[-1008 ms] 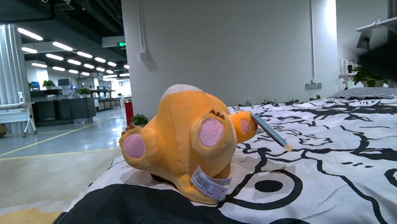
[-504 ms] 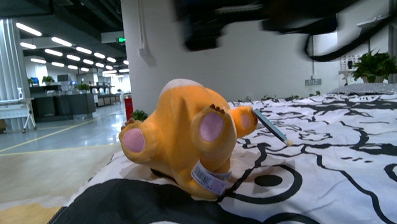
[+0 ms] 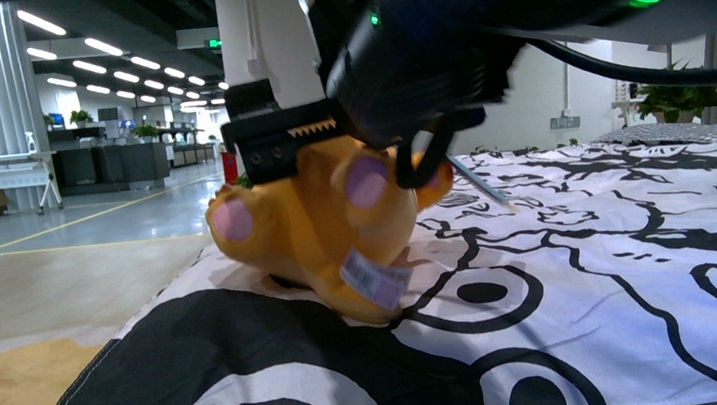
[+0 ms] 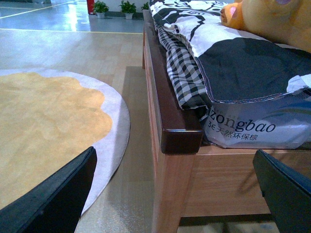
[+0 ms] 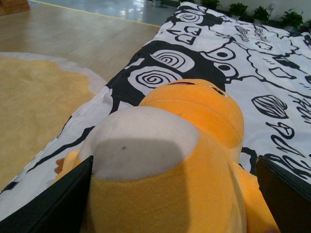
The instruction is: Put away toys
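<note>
Soft, matt plush on the orange toy, with smoother lilac cloth on its paw pads and a stiff printed tag. Matt printed cloth bedcover across the bed. At the bed's near corner, a glossy dark varnished wood rail and shiny plastic mattress wrap. Polished, reflective floor; matt, fuzzy rug.

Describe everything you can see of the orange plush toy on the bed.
The plush toy is soft, orange-yellow fabric, with round pink-lilac paw pads facing the front camera, a white printed tag hanging low, and a pale patch on top. It lies tipped over near the edge of the black-and-white bedspread. The right tool is open, its fingers either side of it; contact is unclear.
</note>
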